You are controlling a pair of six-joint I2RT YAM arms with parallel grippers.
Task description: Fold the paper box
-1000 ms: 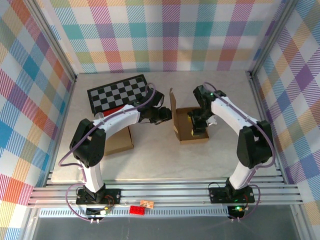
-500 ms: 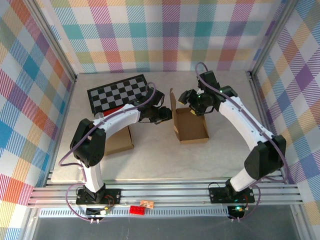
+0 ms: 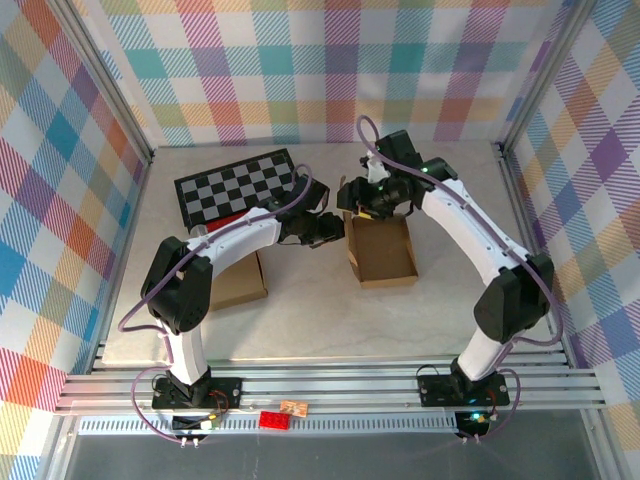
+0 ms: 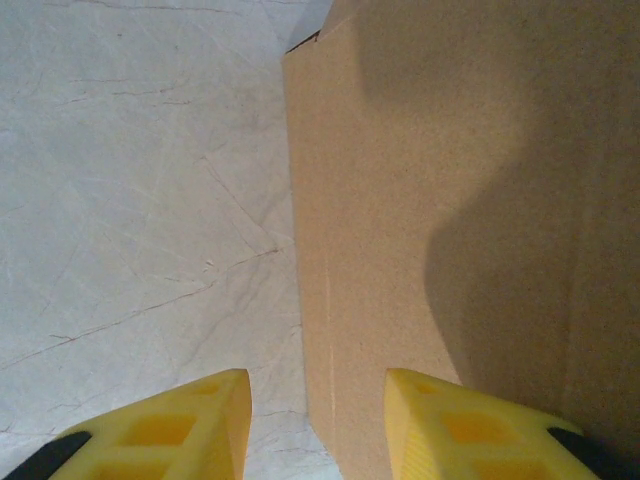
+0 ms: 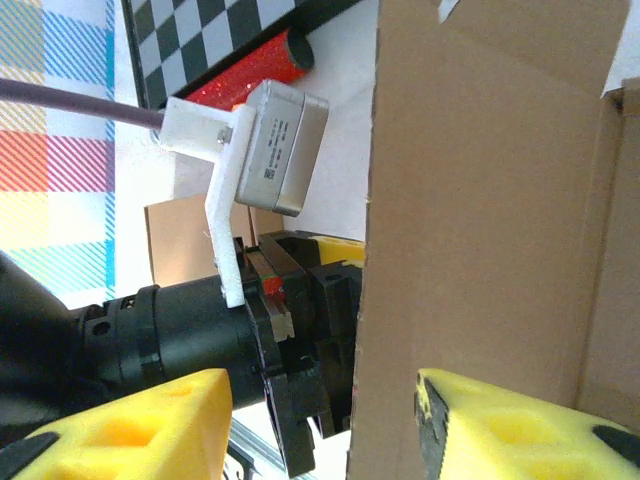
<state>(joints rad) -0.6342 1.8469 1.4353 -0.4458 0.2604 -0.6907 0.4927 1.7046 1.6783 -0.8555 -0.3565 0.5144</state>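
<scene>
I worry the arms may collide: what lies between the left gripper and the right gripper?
The upright side flap of the paper box stands between left gripper and right gripper, clearest in the right wrist view.

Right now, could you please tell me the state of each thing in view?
paper box: open-topped, left flap standing.
left gripper: open, just outside the box's left flap.
right gripper: open, astride a box flap.
checkerboard: lying flat.
spare cardboard: lying flat beneath the left arm.
</scene>
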